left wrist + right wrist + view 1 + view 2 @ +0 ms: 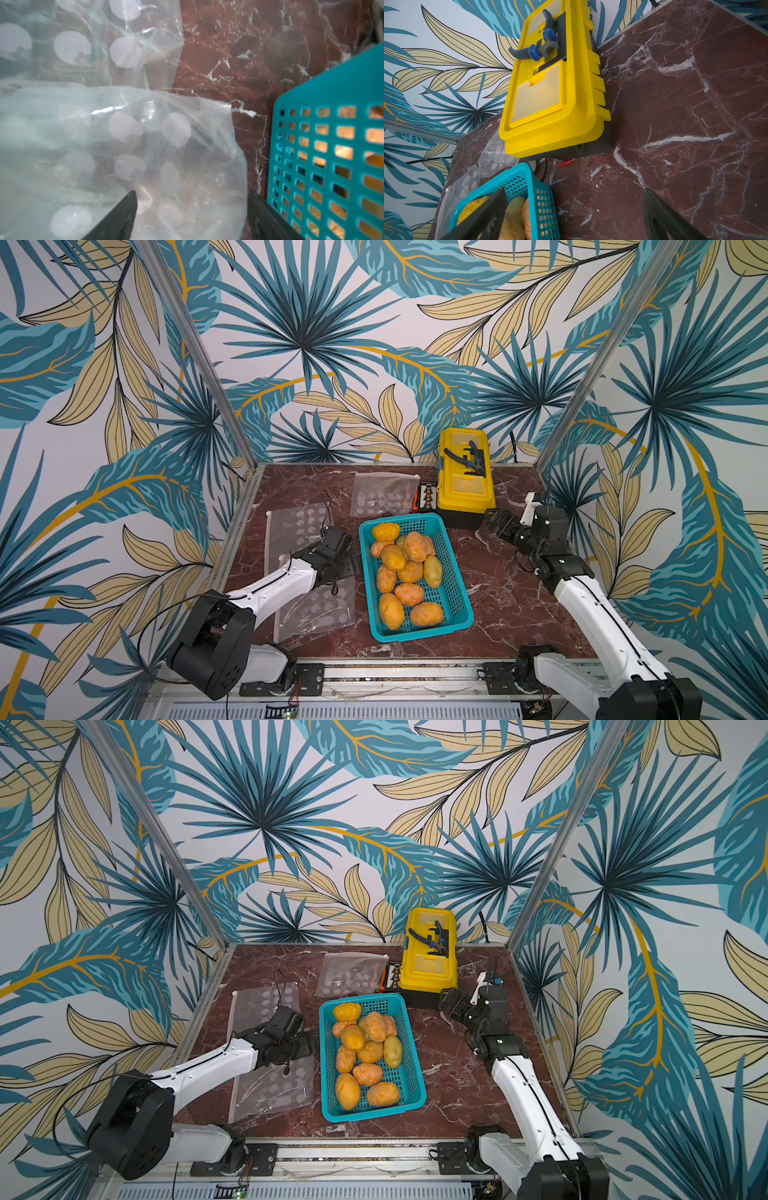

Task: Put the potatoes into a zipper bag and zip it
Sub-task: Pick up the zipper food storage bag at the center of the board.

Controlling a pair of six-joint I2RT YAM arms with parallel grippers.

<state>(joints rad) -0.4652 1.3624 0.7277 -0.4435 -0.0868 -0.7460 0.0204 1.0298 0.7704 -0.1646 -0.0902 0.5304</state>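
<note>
Twelve or so potatoes sit in the blue-green basket in the middle of the table, and none are in a bag yet. Just left of it lies the clear zipper bag. Our left gripper is low over the bag's right edge, its fingers apart around the thin plastic and not pinching it. Our right gripper hangs spread wide and empty near the yellow toolbox, far right. We think we should close slowly on the plastic alone and not bump the basket.

Orange-tan potatoes piled in teal basket; clear zipper bag beside.
</note>
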